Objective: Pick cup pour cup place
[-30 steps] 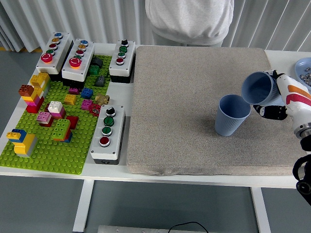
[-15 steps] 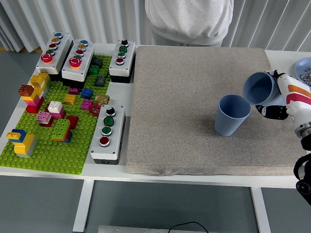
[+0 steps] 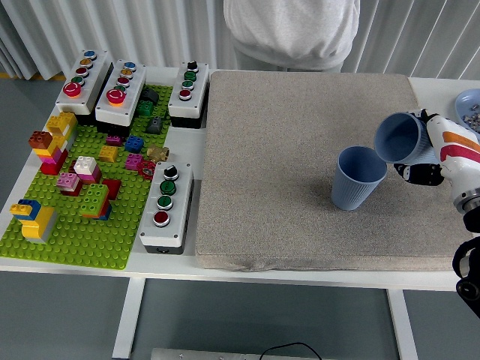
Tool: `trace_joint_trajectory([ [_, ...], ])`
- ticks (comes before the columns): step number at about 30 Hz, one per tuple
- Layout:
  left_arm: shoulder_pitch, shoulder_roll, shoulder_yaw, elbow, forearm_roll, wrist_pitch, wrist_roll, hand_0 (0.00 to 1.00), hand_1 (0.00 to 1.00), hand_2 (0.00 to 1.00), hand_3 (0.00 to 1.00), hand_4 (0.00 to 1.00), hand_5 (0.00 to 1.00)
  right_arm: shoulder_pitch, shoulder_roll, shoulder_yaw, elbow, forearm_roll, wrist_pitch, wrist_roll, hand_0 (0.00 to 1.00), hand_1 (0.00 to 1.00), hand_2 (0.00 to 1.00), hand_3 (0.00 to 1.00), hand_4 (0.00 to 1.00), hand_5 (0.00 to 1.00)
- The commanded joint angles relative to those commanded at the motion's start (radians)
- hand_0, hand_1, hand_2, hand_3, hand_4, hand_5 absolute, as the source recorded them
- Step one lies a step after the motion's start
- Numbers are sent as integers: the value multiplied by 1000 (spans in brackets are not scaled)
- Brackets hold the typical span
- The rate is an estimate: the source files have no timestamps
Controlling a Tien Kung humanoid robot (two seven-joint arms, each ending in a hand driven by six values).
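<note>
Right hand [image 3: 429,159], white with black fingers, closed around a blue ribbed plastic cup [image 3: 402,137]; cup tipped on its side, mouth facing left and down toward a second blue ribbed cup [image 3: 358,178]. Second cup upright on the grey felt mat [image 3: 285,135], just beside and below the held one, rims nearly touching. Tilt and overlap judged as a pour posture: lip aligned over the receiving mouth so contents fall inside. Contents of either cup not discernible. Left hand out of view. Pale blue dish [image 3: 468,105] at far right edge, holding small items, unclear. No legible brand, label or writing on cups, mat or button boxes [image 3: 163,206]. Person standing at far side, hands not visible.
</note>
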Motion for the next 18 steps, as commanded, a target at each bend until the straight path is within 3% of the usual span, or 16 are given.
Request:
trace_joint_trajectory([
  [18,3,0,-8,0,9,0,3,736,734,802,670,521,911,11,12,-22,0,16,-7,3,802,685,588,689,762,165],
])
